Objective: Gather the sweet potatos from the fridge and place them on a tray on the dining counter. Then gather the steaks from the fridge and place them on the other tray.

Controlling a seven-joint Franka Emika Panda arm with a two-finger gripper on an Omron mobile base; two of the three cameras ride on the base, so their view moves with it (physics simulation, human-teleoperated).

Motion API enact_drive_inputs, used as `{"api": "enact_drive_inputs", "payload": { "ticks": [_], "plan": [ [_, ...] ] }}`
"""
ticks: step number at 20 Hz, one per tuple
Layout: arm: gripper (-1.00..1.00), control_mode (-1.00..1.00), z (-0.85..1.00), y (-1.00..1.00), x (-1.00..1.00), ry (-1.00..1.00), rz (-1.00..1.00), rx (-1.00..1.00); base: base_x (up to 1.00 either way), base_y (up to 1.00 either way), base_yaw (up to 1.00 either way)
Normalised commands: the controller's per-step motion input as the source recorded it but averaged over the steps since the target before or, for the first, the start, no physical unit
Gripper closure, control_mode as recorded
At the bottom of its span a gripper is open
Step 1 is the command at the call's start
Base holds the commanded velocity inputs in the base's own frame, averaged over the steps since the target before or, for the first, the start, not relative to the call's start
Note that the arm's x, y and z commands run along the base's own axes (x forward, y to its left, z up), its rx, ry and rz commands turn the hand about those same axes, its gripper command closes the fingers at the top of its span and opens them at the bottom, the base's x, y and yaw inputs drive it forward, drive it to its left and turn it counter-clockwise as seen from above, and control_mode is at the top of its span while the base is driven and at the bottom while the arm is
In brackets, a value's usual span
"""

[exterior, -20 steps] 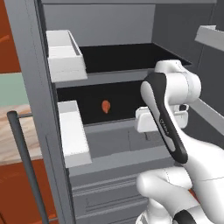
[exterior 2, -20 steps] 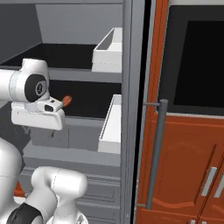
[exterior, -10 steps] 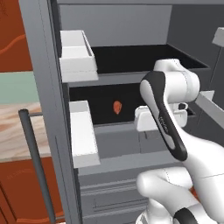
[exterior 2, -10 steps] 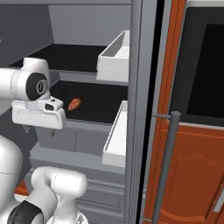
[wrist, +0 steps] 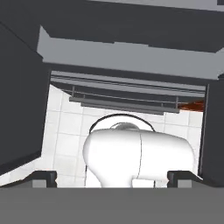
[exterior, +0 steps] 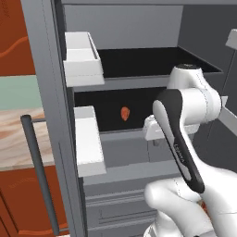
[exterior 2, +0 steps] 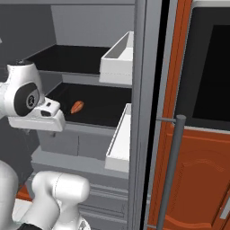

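The fridge (exterior: pixel 55 92) stands open; one sweet potato (exterior: pixel 125 113) lies on its lower dark shelf (exterior 2: pixel 103 105), not collected, so gathering looks barely begun. The gripper (wrist: pixel 111 179), fingers spread wide and empty, points downward. Against the earlier frame, the base has shifted and the potato sits nearer centre.

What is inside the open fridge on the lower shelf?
One sweet potato lies on the dark lower shelf of the fridge. The arm covers the shelf's right part in the left base view, so anything there is hidden.
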Motion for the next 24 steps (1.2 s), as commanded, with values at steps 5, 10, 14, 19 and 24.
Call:
{"api": "enact_drive_inputs", "payload": {
  "ticks": [5,10,14,19,24],
  "plan": [
    [-1.0,-1.0,0.0,0.0,0.15,-0.54,0.0,0.02,0.0,0.0,0.0],
    [-1.0,-1.0,0.0,0.0,0.2,-0.42,0.0,0.05,0.0,0.0,0.0],
    [-1.0,-1.0,0.0,0.0,0.4,-0.14,0.0,0.1,0.0,0.0,0.0],
    [-1.0,-1.0,-0.02,0.0,0.37,-0.1,0.0,0.09,0.0,0.0,0.0],
    [-1.0,-1.0,-0.02,0.13,0.4,-0.19,0.0,0.0,0.0,0.0,0.0]
  ]
}}
